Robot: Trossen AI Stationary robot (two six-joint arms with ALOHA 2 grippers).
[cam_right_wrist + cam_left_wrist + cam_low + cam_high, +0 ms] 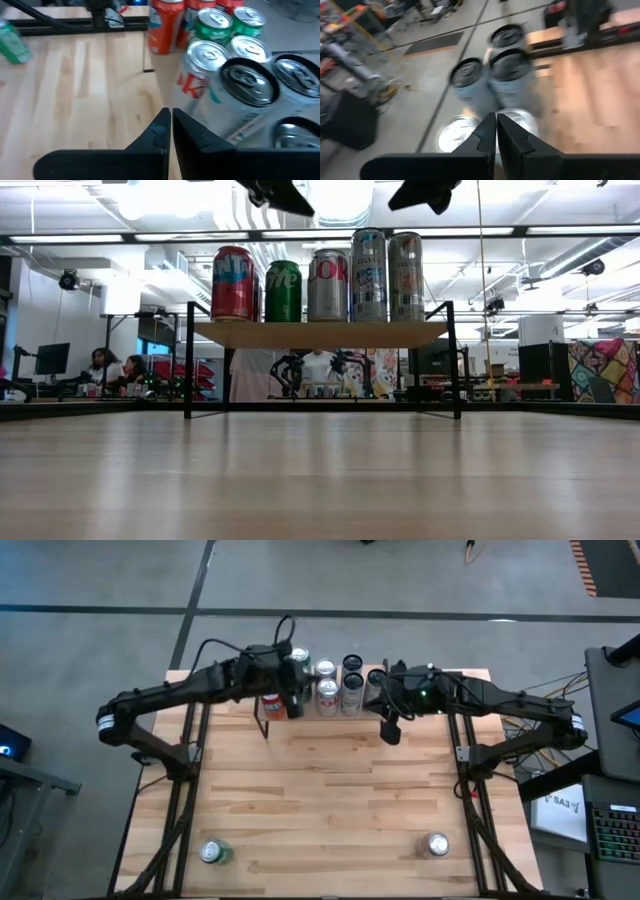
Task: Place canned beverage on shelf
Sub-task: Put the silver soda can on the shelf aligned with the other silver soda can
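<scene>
The shelf [320, 333] stands at the table's far middle on thin black legs. Several cans stand upright on its board: a red one [232, 284], a green one [283, 290] and silver ones [328, 285]. They also show in the high view [326, 690]. My left gripper [292, 700] is shut and empty, above the cans at the shelf's left part [496, 122]. My right gripper [390, 728] is shut and empty, by the shelf's right part and higher than the can tops [170, 116]. In the low view both grippers [280, 195] [425, 192] are clear of the cans.
A green can [213, 852] stands on the table near its near left corner, and a silver can [436, 844] near its near right corner. The wide wooden tabletop [340, 790] lies between them and the shelf. People sit in the room behind [110, 368].
</scene>
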